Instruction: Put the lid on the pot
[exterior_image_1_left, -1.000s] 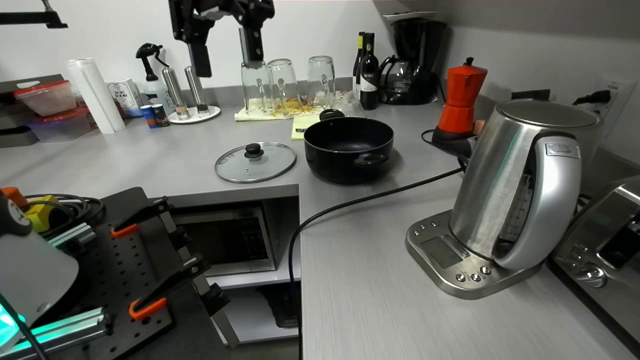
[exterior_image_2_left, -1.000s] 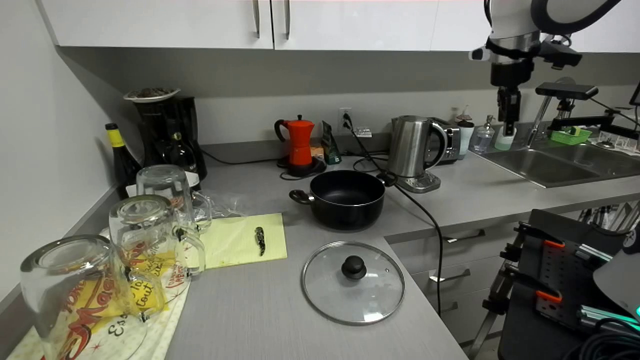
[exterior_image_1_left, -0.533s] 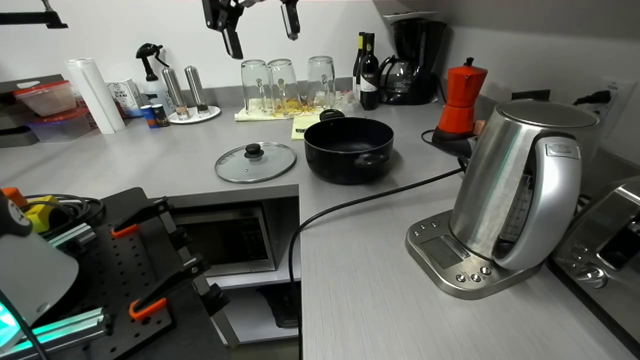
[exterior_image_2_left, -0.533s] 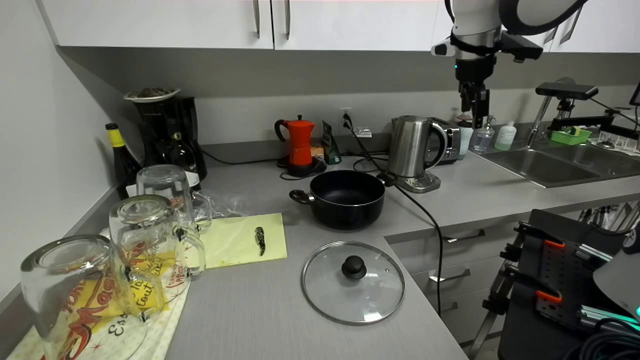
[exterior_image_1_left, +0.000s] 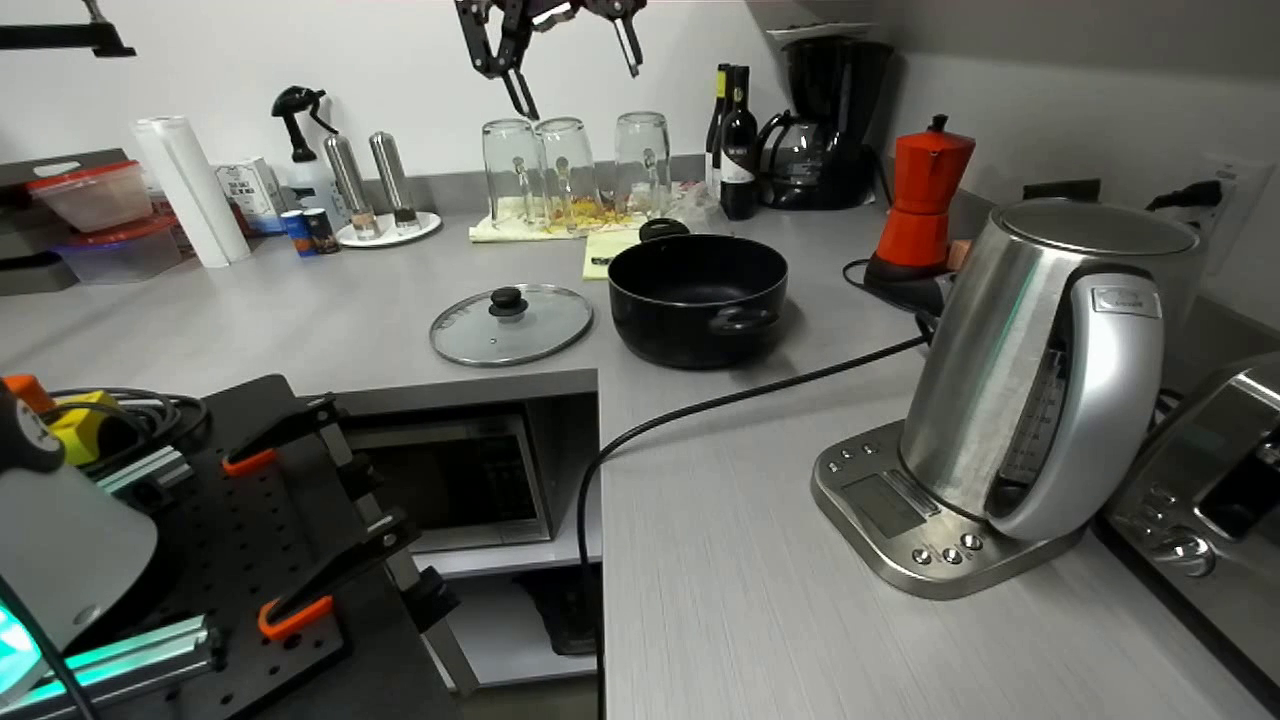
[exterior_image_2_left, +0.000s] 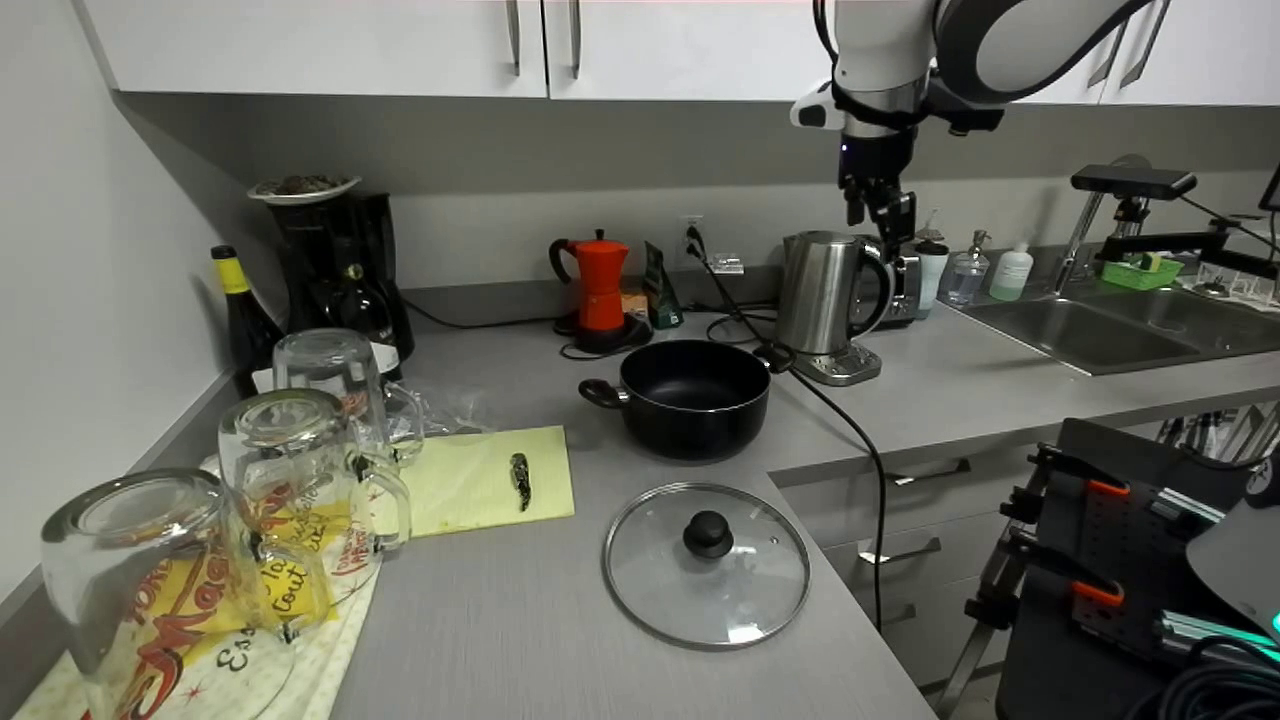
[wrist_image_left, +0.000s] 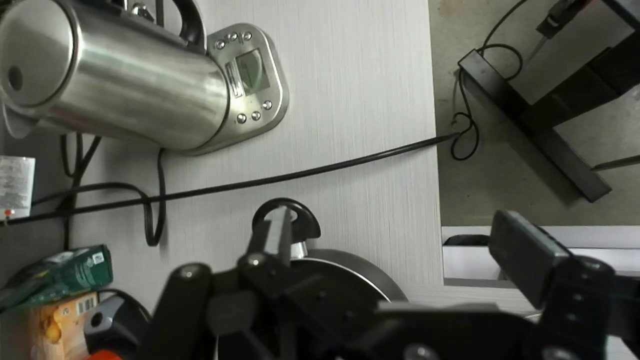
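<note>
The lid, a clear glass disc with a metal rim and black knob, lies flat on the counter in both exterior views, knob up (exterior_image_1_left: 540, 325) (exterior_image_2_left: 650, 575). The black pot (exterior_image_1_left: 690, 325) (exterior_image_2_left: 695, 425) stands uncovered beside it, apart from it. In the wrist view the pot (wrist_image_left: 370, 270) is partly hidden behind the gripper. My gripper (exterior_image_1_left: 582, 92) is open and empty, high above the counter. It also shows edge-on in an exterior view (exterior_image_2_left: 875, 238). In the wrist view its fingers (wrist_image_left: 395, 215) are wide apart. The lid is almost wholly hidden in the wrist view.
The steel kettle (exterior_image_1_left: 1010, 370) stands on its base near the pot. A black cord (exterior_image_1_left: 760, 385) crosses the counter and hangs over its edge. Upturned glass mugs (exterior_image_2_left: 290, 470) and a yellow cloth (exterior_image_2_left: 470, 490) lie beyond the lid. A red moka pot (exterior_image_2_left: 600, 285) stands behind the pot.
My arm and gripper have moved toward the pot side: rightward and up in an exterior view, leftward in the view with the sink. The gripper stays open. Lid and pot have not moved.
</note>
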